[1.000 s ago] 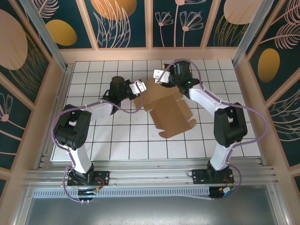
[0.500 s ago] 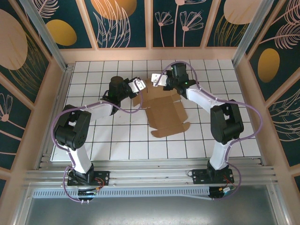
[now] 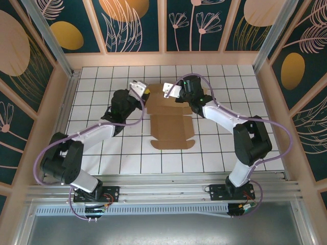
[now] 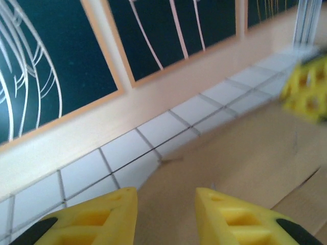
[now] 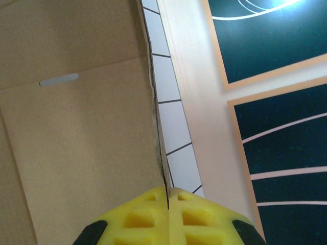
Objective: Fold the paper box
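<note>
Field note: I see a white-tiled tabletop (image 3: 102,153) with dark grid lines and a pale wooden rim. One thing lies on it: the paper box (image 3: 171,125), a flat brown cardboard sheet. Its far edge meets the right claw (image 5: 167,193). The left claw (image 4: 166,204) is at the far-left corner. The rest spreads nearward over the tiles.

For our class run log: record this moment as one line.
paper box: unfolded sheet | right gripper: jaws shut on its edge | left gripper: jaws open over sheet
</note>
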`<action>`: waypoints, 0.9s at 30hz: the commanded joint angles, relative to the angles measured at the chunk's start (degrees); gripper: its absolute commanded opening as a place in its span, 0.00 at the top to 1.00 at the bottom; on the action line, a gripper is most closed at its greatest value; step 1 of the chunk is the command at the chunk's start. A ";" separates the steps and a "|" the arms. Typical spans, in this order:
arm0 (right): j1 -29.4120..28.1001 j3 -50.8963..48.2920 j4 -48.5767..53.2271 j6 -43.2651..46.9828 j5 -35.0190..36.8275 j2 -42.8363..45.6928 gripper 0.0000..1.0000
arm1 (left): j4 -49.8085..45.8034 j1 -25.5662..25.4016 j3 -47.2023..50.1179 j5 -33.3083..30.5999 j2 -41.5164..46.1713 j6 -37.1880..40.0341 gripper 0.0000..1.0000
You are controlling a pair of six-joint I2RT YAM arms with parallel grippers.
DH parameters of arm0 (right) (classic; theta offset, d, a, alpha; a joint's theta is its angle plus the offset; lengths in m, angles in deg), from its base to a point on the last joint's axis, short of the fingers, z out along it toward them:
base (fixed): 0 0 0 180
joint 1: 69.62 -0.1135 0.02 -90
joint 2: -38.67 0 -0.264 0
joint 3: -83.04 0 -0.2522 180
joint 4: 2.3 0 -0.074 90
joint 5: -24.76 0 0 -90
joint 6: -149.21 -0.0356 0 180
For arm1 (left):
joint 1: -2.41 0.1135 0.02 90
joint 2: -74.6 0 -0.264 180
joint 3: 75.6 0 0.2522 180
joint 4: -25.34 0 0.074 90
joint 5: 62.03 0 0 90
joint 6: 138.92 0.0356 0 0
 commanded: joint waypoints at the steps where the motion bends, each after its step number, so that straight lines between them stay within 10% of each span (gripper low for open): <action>1: -0.48 -1.37 -1.61 -2.99 1.39 2.42 1.00 | 1.43 0.10 2.07 3.26 3.65 -31.09 0.68; 5: -1.72 -2.94 -3.23 -3.08 3.64 2.61 1.00 | 3.08 0.08 3.44 5.71 2.67 -61.50 0.73; 12: -2.74 -5.28 -4.14 -3.96 4.14 3.56 1.00 | 21.70 0.02 3.98 12.31 -7.04 -102.40 0.51; 27: -4.52 -7.68 -4.83 -4.28 4.03 4.82 1.00 | 33.65 0.67 1.81 3.15 -20.48 -115.20 0.60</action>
